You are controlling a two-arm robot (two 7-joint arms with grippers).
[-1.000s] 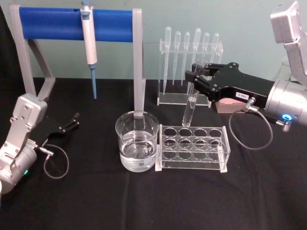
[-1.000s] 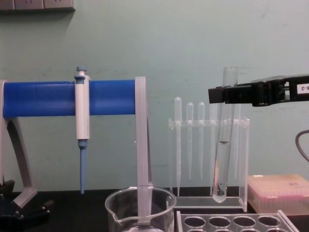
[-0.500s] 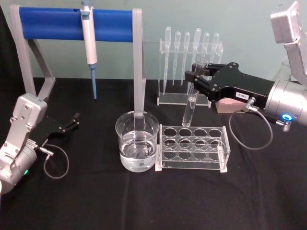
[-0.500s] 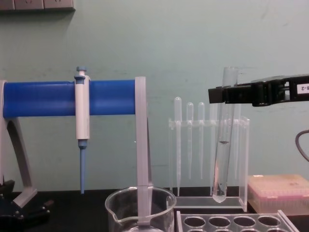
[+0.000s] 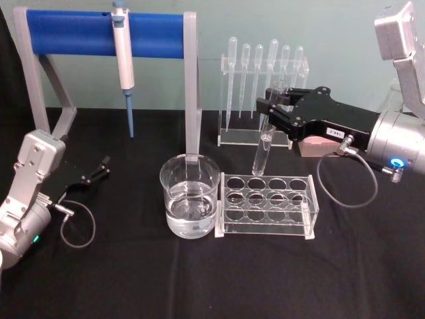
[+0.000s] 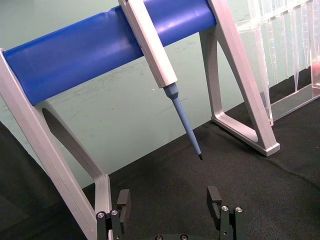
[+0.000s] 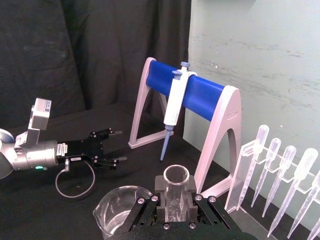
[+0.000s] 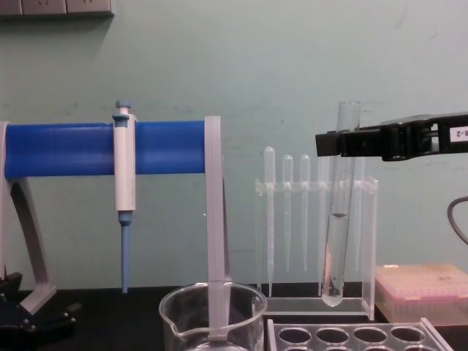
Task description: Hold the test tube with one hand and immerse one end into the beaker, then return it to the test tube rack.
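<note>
One test tube (image 5: 263, 138) hangs in the air, clamped near its flared rim by the jaws of the right gripper (image 5: 271, 109), which reaches in from the robot's right. The tube leans slightly. Its round bottom sits just behind the test tube rack (image 5: 313, 207), clear of the holes.

The beaker (image 5: 167, 199), part filled with clear liquid, stands on the black counter (image 5: 199, 279) just beside the rack, to the robot's left of the tube. Behind them stand a clear holder of plastic pipettes (image 5: 262, 73) and a blue-barred frame (image 5: 73, 33) carrying a pipettor (image 5: 122, 53). The left gripper (image 5: 99, 169) rests low at the robot's left, well apart, jaws spread wide with nothing between them.

Smooth glass held only near the top is the main risk: a quick sideways move could make the tube swing or slip down through the jaws. Because it leans, its bottom may clip the beaker's rolled rim on the way across. On the way down it may land on the rack's top plate between holes, which could chip the tube or tip the rack.
</note>
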